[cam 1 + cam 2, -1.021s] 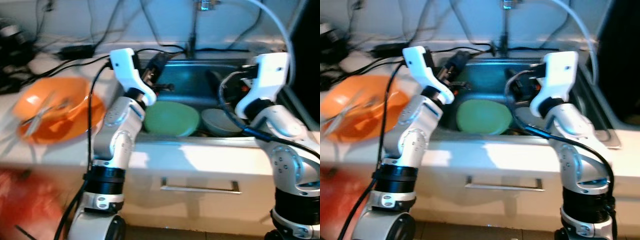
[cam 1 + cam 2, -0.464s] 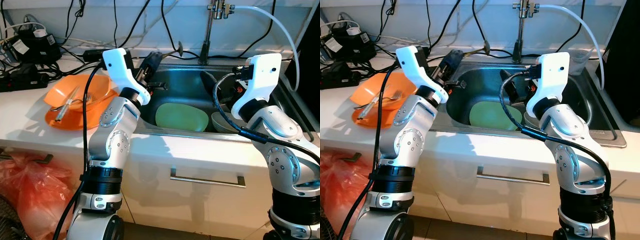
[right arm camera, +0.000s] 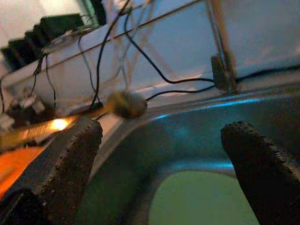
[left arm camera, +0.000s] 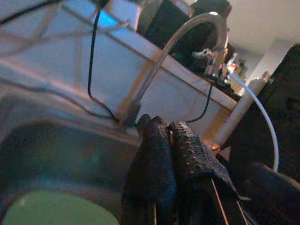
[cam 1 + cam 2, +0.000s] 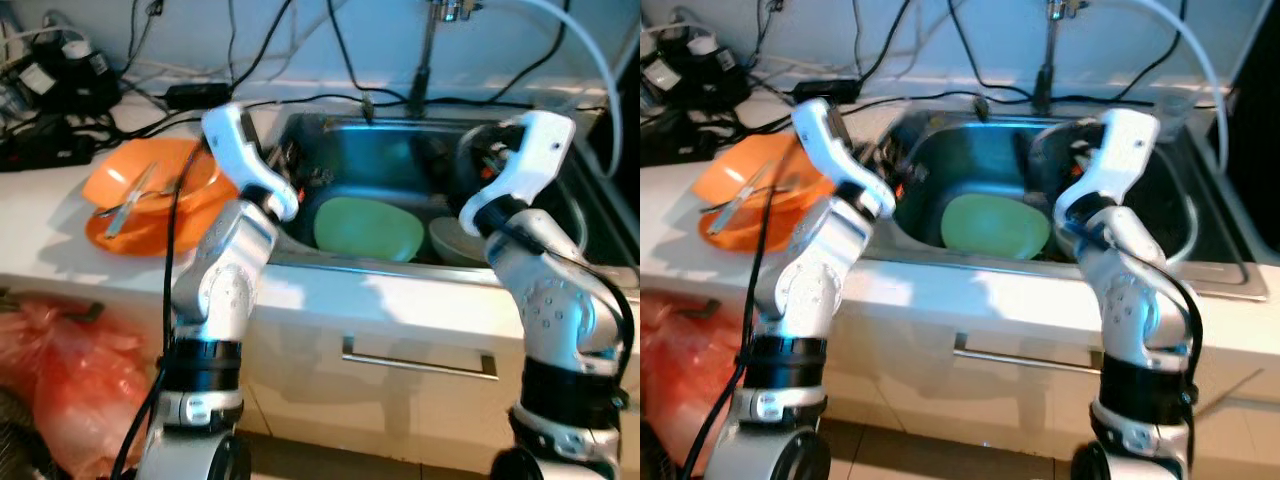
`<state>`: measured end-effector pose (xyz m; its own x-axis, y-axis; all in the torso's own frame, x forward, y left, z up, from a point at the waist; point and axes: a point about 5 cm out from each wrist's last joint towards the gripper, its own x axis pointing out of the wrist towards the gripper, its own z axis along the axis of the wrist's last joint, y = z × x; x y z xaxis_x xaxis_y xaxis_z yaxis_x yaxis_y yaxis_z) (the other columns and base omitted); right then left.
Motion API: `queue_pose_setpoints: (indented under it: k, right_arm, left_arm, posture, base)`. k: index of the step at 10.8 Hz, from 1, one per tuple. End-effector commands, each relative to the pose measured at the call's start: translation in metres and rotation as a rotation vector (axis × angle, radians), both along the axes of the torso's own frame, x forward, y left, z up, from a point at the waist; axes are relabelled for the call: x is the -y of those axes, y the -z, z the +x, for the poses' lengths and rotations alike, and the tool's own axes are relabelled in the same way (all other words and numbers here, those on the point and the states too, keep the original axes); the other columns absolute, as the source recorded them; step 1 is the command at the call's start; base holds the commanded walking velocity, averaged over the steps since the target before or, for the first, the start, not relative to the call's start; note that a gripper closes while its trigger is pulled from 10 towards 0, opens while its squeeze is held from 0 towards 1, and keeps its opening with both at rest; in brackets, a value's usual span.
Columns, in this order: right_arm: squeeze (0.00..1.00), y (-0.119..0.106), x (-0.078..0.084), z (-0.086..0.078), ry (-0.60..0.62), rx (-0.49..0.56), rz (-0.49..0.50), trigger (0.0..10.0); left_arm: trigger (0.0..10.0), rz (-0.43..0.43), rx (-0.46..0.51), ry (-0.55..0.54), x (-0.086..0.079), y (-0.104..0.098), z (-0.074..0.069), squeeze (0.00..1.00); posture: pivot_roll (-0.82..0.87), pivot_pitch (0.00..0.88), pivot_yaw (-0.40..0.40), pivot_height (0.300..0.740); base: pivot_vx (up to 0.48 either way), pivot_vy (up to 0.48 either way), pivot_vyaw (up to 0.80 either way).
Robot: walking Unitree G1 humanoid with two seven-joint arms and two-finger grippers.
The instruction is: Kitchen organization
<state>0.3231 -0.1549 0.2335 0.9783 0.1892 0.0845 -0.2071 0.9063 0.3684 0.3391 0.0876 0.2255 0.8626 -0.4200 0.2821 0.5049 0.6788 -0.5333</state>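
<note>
Looks like the tidying has barely started, as far as I can tell. The green plate (image 5: 367,229) is lying flat in the sink (image 5: 380,150), and a grey bowl (image 5: 455,240) sits next to it by the front rim, so the dishes haven't gone anywhere yet. Only a spoon is being carried.

The left claw (image 4: 174,154) hangs over the sink's left end with its fingers pressed together, holding a thin gold-handled spoon, and the plate is just below and ahead of it. The right claw (image 3: 161,164) is spread wide, holding nothing; the plate lies right between and under its two fingers (image 3: 70,154), but my guess is the spoon's the next grab.

Other stuff: off to the left of the left claw, on the counter (image 5: 50,220), there's an orange bowl (image 5: 150,195) with what look like tongs in it. Behind both claws, black cables (image 5: 300,80) trail along the sink's back edge by the tap (image 5: 440,20), and a white hose (image 5: 590,60) loops over the right arm. Those could snag a lift. A red bag (image 5: 70,380) sits down by the floor.
</note>
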Motion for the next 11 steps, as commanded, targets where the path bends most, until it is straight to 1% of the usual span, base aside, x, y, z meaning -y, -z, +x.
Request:
queue_pose_setpoints:
  k: [1, 2, 3, 4, 5, 7, 8, 9, 11]
  right_arm:
    - [0.64, -0.001, 0.000, 0.004, 0.009, 0.008, 0.041, 10.0]
    - [0.87, 0.002, -0.003, 0.006, 0.008, 0.002, 0.051, 10.0]
    - [0.03, 0.003, -0.005, 0.008, -0.002, 0.000, 0.076, 10.0]
    - [0.00, 0.004, -0.007, 0.010, -0.007, -0.003, 0.094, 10.0]
    - [0.00, 0.005, -0.008, 0.012, -0.007, -0.007, 0.117, 10.0]
    - [0.00, 0.006, -0.018, 0.017, -0.026, -0.010, 0.151, 10.0]
    - [0.00, 0.006, -0.024, 0.020, -0.038, -0.008, 0.170, 10.0]
    - [0.00, 0.005, -0.029, 0.023, -0.050, -0.004, 0.201, 10.0]
    - [0.00, 0.000, -0.041, 0.028, -0.079, 0.010, 0.297, 10.0]
  left_arm:
    - [0.0, -0.062, -0.005, 0.038, -0.004, -0.006, -0.004, 0.00]
    - [0.0, -0.128, -0.053, 0.081, -0.005, -0.004, -0.006, 0.00]
    - [0.0, -0.170, -0.072, 0.115, -0.005, -0.004, -0.008, 0.00]
    - [0.0, -0.186, -0.085, 0.128, -0.005, -0.004, -0.010, 0.00]
    - [0.0, -0.200, -0.098, 0.135, -0.006, -0.003, -0.010, 0.00]
    - [0.0, -0.273, -0.178, 0.141, -0.006, 0.004, -0.010, 0.00]
    - [0.0, -0.299, -0.208, 0.156, -0.003, 0.007, -0.011, 0.00]
    - [0.0, -0.317, -0.217, 0.172, 0.000, 0.006, -0.013, 0.00]
    - [0.0, -0.338, -0.216, 0.211, 0.008, -0.002, -0.016, 0.00]
  posture:
    - [-0.06, 0.000, 0.070, 0.740]
    - [-0.04, 0.000, 0.073, 0.740]
    - [-0.03, 0.000, 0.074, 0.740]
    - [-0.02, 0.000, 0.075, 0.740]
    - [-0.02, 0.000, 0.077, 0.740]
    - [-0.01, 0.000, 0.088, 0.740]
    - [-0.01, 0.000, 0.093, 0.740]
    - [0.00, 0.000, 0.098, 0.740]
    - [0.00, 0.000, 0.098, 0.740]
  base:
    - [0.000, 0.000, 0.00]
    - [0.000, 0.000, 0.00]
    - [0.000, 0.000, 0.00]
    - [0.000, 0.000, 0.00]
    - [0.000, 0.000, 0.00]
    - [0.000, 0.000, 0.00]
    - [0.000, 0.000, 0.00]
    - [0.000, 0.000, 0.00]
    - [0.000, 0.000, 0.00]
